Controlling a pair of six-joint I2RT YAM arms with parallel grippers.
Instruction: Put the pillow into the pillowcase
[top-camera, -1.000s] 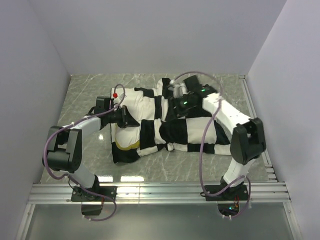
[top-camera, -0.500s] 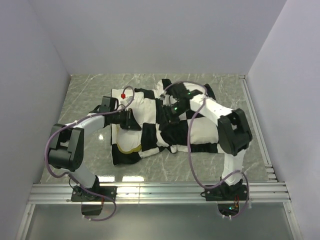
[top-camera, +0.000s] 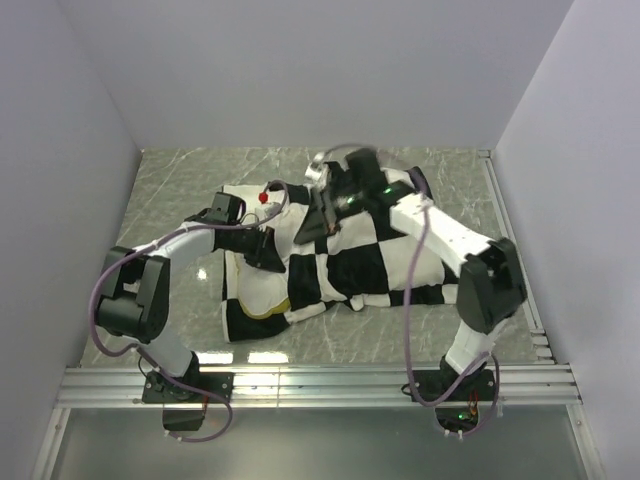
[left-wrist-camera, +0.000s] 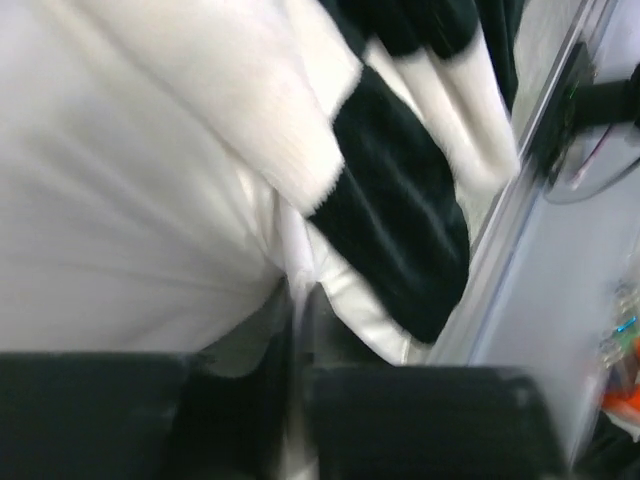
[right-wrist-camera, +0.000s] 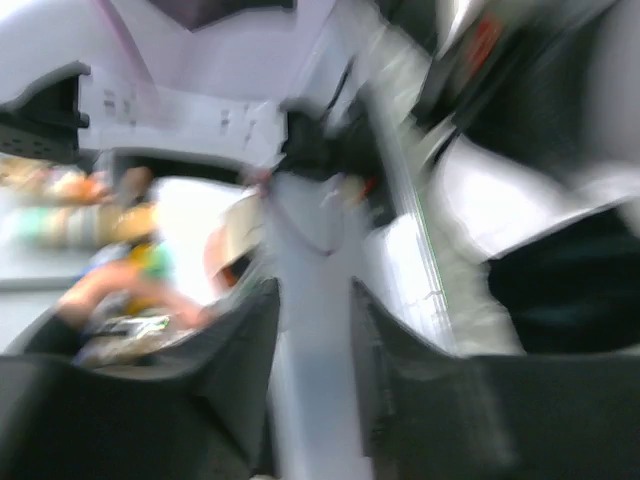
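The black-and-white checkered pillowcase (top-camera: 370, 265) lies across the middle of the table. The cream pillow (top-camera: 250, 285) sticks out of its left end, with a yellow band along the pillow's near edge. My left gripper (top-camera: 270, 258) sits where pillow and case meet. In the left wrist view this left gripper (left-wrist-camera: 298, 340) is shut on a thin white fold, seemingly the pillowcase's (left-wrist-camera: 400, 220) inner edge, beside the smooth pillow (left-wrist-camera: 120, 200). My right gripper (top-camera: 312, 222) hovers over the case's far left part. In its blurred wrist view the right gripper (right-wrist-camera: 312, 330) is open, with nothing between its fingers.
The marble tabletop (top-camera: 170, 180) is boxed in by pale walls on three sides. A metal rail (top-camera: 510, 250) runs along the right edge and another rail (top-camera: 320, 385) along the front by the arm bases. Cables loop above both arms.
My left gripper has moved nearer, still shut. The right arm has swung and its gripper has gone left, with its jaws narrowing. The pillowcase covers about as much of the pillow as before.
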